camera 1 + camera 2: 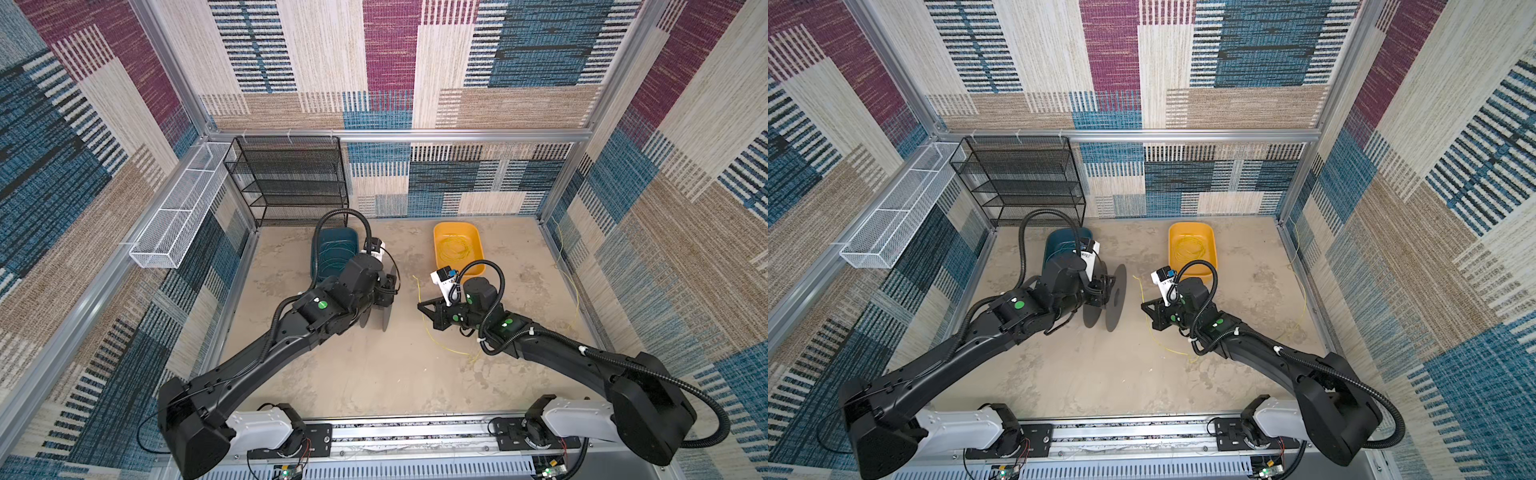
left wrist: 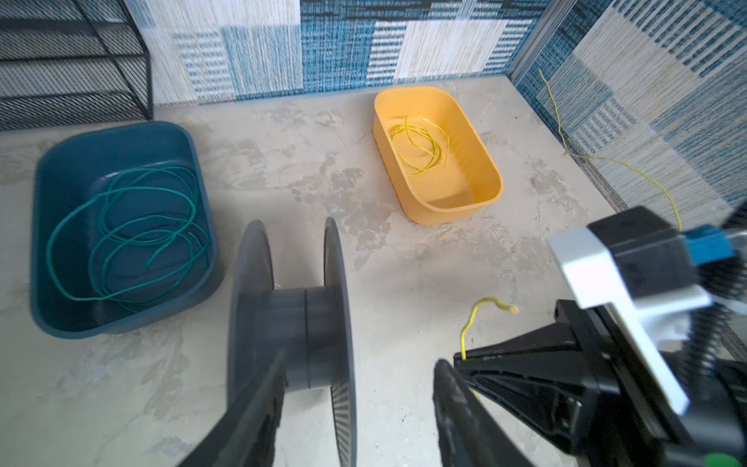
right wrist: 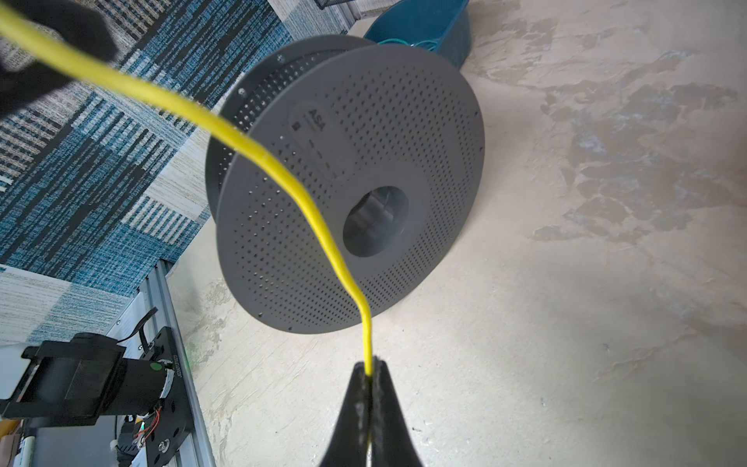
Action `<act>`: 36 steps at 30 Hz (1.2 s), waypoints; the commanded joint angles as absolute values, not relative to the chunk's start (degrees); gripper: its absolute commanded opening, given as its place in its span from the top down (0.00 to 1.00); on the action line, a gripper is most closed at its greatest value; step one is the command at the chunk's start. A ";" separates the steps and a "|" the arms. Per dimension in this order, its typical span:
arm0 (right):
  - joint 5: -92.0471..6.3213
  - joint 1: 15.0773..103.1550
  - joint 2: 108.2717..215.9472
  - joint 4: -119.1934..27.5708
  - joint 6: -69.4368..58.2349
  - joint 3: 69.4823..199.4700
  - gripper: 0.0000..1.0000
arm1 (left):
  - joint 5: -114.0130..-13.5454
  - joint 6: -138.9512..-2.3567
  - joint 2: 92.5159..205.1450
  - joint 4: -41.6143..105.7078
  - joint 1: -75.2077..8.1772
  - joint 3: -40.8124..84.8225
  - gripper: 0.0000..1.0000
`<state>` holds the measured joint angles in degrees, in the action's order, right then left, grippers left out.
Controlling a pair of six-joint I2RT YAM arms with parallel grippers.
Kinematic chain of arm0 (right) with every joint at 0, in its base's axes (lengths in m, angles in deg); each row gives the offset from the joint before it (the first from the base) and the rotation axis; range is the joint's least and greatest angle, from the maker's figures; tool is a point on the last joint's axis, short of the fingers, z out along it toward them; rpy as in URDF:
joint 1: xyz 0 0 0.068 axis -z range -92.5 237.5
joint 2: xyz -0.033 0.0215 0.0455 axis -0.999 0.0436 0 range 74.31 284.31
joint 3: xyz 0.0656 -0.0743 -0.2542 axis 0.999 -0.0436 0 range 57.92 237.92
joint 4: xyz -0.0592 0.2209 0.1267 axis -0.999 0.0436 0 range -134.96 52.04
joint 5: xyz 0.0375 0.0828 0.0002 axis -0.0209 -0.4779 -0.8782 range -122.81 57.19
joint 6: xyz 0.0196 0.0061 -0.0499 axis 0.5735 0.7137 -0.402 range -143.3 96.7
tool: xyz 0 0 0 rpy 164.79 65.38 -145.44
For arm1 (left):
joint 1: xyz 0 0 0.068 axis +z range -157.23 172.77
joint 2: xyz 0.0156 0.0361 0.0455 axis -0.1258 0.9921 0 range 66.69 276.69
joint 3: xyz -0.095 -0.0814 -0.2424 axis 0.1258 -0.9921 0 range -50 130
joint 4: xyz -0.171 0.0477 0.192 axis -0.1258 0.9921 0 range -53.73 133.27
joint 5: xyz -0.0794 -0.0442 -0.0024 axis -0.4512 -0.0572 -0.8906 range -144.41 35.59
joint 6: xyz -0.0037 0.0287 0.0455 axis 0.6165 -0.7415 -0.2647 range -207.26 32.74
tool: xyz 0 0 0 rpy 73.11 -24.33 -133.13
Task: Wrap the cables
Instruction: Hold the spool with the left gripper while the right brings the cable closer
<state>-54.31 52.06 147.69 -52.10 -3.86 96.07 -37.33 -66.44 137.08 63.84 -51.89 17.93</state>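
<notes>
A thin yellow cable [image 3: 283, 174] runs from my right gripper [image 3: 368, 370], which is shut on it near one end. In both top views that cable [image 1: 430, 334] trails over the floor under the right arm and on toward the right wall. Its free end [image 2: 481, 307] curls up above the right gripper [image 1: 419, 306]. A grey perforated spool [image 3: 364, 182] stands on its rims in front of it. My left gripper [image 2: 361, 360] is open at the spool [image 1: 1117, 299], one flange between its fingers. More yellow cable [image 2: 420, 145] lies coiled in the yellow tub [image 2: 444, 210].
A dark blue tub [image 2: 40, 194] holding a green wire [image 2: 121, 242] sits behind the left arm. A black mesh shelf [image 1: 291, 178] stands at the back left, and a white mesh basket [image 1: 178, 220] hangs on the left wall. Patterned walls close in three sides.
</notes>
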 commanded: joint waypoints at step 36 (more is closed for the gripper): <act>-37.84 50.90 145.20 -40.08 -13.13 104.25 1.00 | -40.66 -82.40 137.93 63.21 -49.52 6.64 1.00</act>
